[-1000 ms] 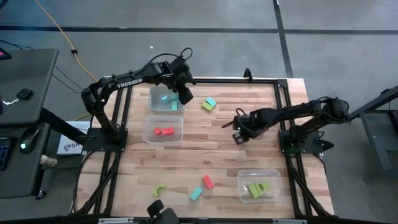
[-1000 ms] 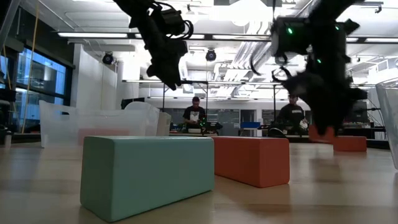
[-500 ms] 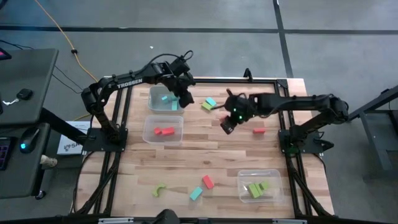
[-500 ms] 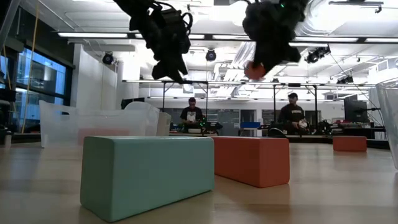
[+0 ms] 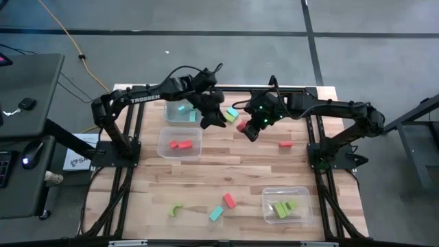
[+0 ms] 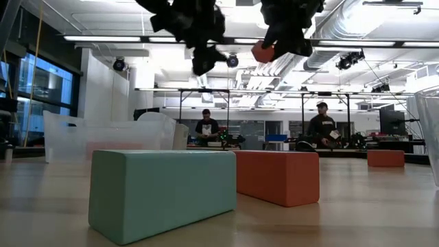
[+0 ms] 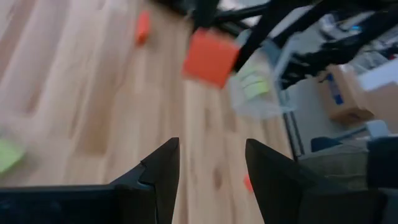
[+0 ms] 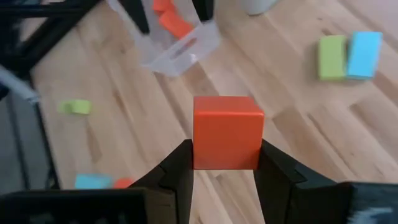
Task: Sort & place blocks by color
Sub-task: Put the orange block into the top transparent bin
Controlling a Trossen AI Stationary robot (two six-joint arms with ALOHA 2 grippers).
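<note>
My right gripper (image 5: 245, 128) is shut on a red-orange cube (image 8: 227, 132) high above the table's middle, seen in the low view as the cube (image 6: 263, 51) up under the dark fingers. My left gripper (image 5: 218, 118) hovers open and empty just left of it, right of the cyan bin; in its wrist view the gripper (image 7: 211, 155) faces the cube (image 7: 210, 57). Loose blocks lie flat on the wood: a green and cyan pair (image 5: 230, 114), a red one (image 5: 285, 144), and red (image 5: 229, 200), cyan (image 5: 216, 213) and a green arch (image 5: 175, 209) near the front. My right gripper pinches the cube by two opposite side faces (image 8: 200, 149) between its two fingers. The fingers slant down from the table's right side. The cube is lifted well clear of the table and sits nearly square in the hold, its top face showing.
Three clear bins stand on the table: one with cyan blocks (image 5: 182, 110) at the far left, one with red blocks (image 5: 180, 143) nearer, one with green blocks (image 5: 285, 204) at the near right. The two grippers are close together. People sit in the room behind.
My right gripper has risen from near the table with the red cube and moved toward the table's far left, rolling as it went; the cube is now lifted clear. My left gripper has swung from over the cyan bin toward the right and turned.
</note>
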